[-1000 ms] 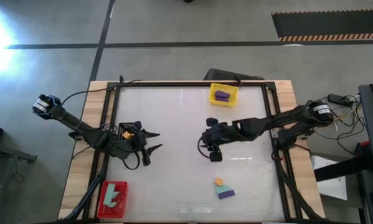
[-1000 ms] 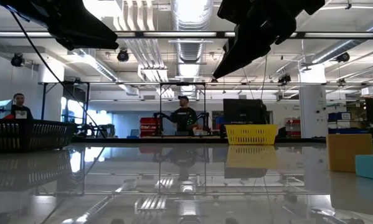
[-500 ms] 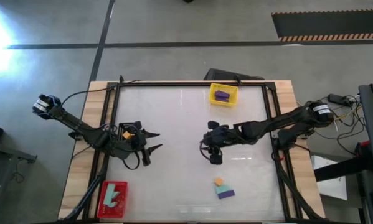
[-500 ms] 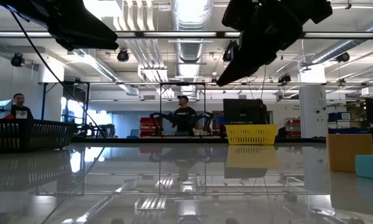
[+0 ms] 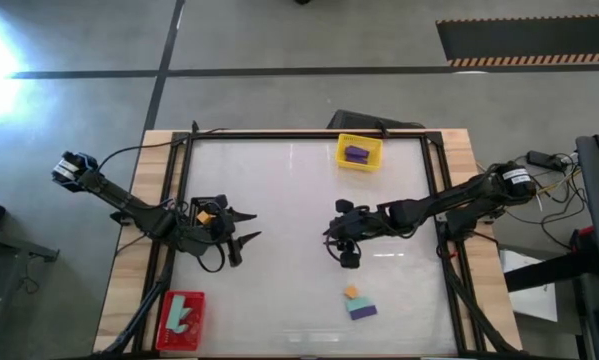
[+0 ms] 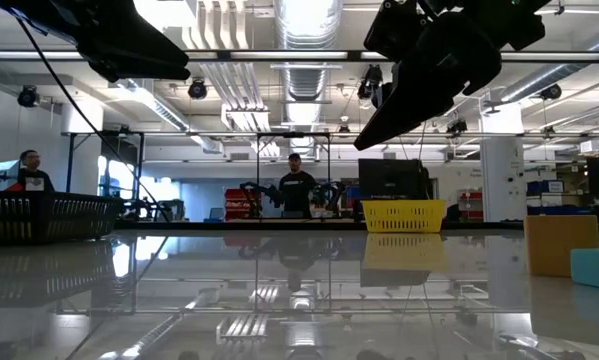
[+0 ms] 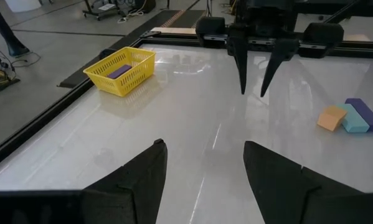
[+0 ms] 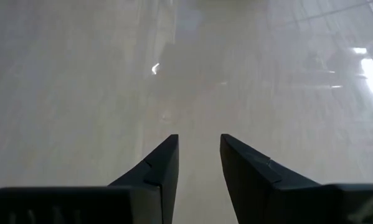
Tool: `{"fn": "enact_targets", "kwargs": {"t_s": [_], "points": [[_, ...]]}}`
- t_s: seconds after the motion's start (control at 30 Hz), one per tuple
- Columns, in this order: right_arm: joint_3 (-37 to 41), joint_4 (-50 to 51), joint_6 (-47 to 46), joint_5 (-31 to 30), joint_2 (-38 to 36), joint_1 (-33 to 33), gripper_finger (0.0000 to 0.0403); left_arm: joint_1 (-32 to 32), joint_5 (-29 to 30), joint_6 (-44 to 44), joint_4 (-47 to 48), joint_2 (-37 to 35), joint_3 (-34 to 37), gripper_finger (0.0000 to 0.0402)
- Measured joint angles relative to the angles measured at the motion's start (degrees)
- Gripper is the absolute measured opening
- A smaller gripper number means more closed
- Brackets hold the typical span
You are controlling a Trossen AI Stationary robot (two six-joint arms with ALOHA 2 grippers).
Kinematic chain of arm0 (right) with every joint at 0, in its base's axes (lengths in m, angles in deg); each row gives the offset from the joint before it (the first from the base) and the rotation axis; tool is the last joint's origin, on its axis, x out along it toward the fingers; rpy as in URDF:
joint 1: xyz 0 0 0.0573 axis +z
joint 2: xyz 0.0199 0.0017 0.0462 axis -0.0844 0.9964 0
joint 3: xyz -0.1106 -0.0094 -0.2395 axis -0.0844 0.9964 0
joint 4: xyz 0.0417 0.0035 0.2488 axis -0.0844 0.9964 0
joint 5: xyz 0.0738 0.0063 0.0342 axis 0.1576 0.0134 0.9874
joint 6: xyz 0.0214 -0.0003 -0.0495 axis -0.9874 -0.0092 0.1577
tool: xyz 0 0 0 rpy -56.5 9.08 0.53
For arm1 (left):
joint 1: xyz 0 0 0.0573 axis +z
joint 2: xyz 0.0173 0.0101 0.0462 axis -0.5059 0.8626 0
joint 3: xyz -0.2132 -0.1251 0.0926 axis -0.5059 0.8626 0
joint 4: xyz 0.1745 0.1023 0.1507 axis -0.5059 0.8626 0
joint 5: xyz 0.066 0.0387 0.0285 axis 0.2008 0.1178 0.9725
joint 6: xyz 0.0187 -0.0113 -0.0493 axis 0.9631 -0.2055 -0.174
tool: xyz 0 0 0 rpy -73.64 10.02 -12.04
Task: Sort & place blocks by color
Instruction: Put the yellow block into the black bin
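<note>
Glossy white counter (image 5: 289, 200), mid-frame: my right claw (image 5: 347, 256) released, empty, above three leftover blocks (image 5: 358, 303) lower right; they touch, risking double grab. Left claw (image 5: 247, 226) released, waiting.

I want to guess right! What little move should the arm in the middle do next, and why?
Probably slide the right gripper, open and empty, toward the three loose blocks: orange cube, teal bar, purple bar. They sit outside any tray. The left gripper waits by the table's edge.
</note>
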Motion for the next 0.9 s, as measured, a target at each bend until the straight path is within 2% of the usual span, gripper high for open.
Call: {"fn": "enact_targets", "kwargs": {"t_s": [0.63,0.9], "points": [[0.3,0.1,4.5,0.0,-0.5,3.2,0.0071,0.0,0.0,0.0,0.0,0.0,0.0,0.0196],[4.3,2.1,2.6,0.0,-7.1,3.2,0.0070,0.0,0.0,0.0,0.0,0.0,0.0,0.0196]]}}
